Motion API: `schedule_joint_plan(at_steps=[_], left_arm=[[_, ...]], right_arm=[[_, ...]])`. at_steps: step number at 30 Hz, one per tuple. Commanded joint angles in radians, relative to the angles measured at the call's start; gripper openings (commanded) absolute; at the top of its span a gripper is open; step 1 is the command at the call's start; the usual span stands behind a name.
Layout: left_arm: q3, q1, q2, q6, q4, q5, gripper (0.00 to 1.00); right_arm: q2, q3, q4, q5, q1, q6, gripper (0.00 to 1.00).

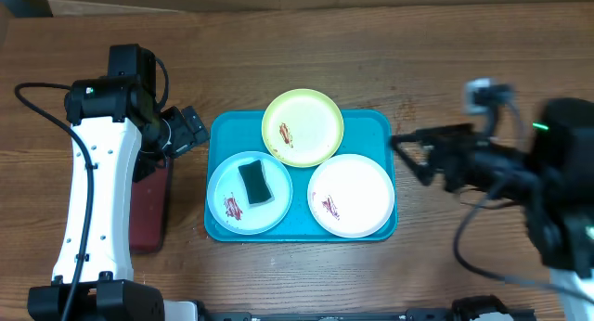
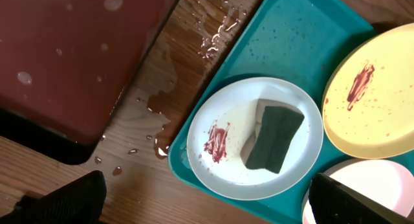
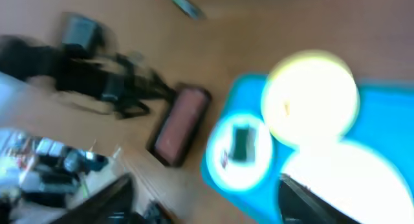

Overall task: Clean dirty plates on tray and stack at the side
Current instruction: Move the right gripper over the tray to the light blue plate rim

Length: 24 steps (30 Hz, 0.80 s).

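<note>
The turquoise tray (image 1: 371, 126) holds three plates, each with a reddish-brown smear. The lime green plate (image 1: 303, 126) is at the back, the light blue plate (image 1: 249, 193) front left, the white plate (image 1: 351, 195) front right. A dark green sponge (image 1: 254, 183) lies on the light blue plate, also in the left wrist view (image 2: 274, 134). My left gripper (image 1: 193, 128) is open and empty, just left of the tray. My right gripper (image 1: 410, 154) is open and empty, at the tray's right edge. The right wrist view is blurred; the light blue plate (image 3: 240, 149) shows there.
A dark red tray with a black rim (image 1: 148, 205) lies left of the turquoise tray, under my left arm; it shows in the left wrist view (image 2: 71, 49). Water drops (image 2: 217, 30) and a brownish puddle lie on the wood between the two trays.
</note>
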State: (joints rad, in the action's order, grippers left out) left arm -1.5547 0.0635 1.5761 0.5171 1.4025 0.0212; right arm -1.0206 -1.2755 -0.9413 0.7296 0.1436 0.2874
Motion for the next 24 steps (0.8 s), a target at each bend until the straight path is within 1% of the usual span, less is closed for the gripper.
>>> schedule_joint_plan(at_steps=[1, 2, 5, 10, 11, 13, 14, 16, 18, 21, 22, 24], left_arm=[[0.003, 0.003, 0.008, 0.002, 0.001, -0.003, 1.0], [0.003, 0.003, 0.008, 0.002, 0.001, -0.003, 1.0], [0.003, 0.003, 0.008, 0.002, 0.001, -0.003, 1.0], [0.003, 0.003, 0.008, 0.0, 0.009, -0.003, 1.0], [0.003, 0.003, 0.008, -0.002, 0.009, -0.003, 1.0], [0.003, 0.003, 0.008, -0.003, 0.01, -0.003, 1.0], [0.003, 0.003, 0.008, -0.005, 0.009, -0.003, 1.0], [0.003, 0.003, 0.008, -0.005, 0.01, -0.003, 1.0], [0.003, 0.003, 0.008, -0.007, 0.011, -0.003, 1.0], [0.003, 0.003, 0.008, -0.017, 0.011, -0.003, 1.0], [0.004, 0.003, 0.008, -0.017, 0.011, -0.003, 1.0], [0.004, 0.003, 0.008, -0.017, 0.011, -0.003, 1.0]], right_arm=[[-0.165, -0.014, -0.08, -0.433, 0.228, 0.08, 0.91], [-0.211, -0.014, -0.086, -0.452, 0.273, 0.08, 1.0], [-0.362, -0.014, -0.031, -0.457, 0.391, 0.081, 1.0], [-0.549, -0.014, 0.167, -0.423, 0.515, 0.083, 0.99], [-0.579, -0.014, 0.196, -0.438, 0.533, 0.079, 0.95], [-0.637, -0.014, 0.244, -0.49, 0.557, 0.08, 0.7], [-0.661, -0.014, 0.262, -0.5, 0.565, 0.08, 0.66], [-0.704, -0.014, 0.295, -0.505, 0.577, 0.08, 0.66], [-0.74, -0.014, 0.325, -0.51, 0.584, 0.082, 0.54], [-0.792, -0.014, 0.359, -0.563, 0.594, 0.112, 0.43], [-0.806, -0.014, 0.363, -0.596, 0.596, 0.135, 0.41], [-0.832, -0.014, 0.369, -0.641, 0.602, 0.167, 0.41]])
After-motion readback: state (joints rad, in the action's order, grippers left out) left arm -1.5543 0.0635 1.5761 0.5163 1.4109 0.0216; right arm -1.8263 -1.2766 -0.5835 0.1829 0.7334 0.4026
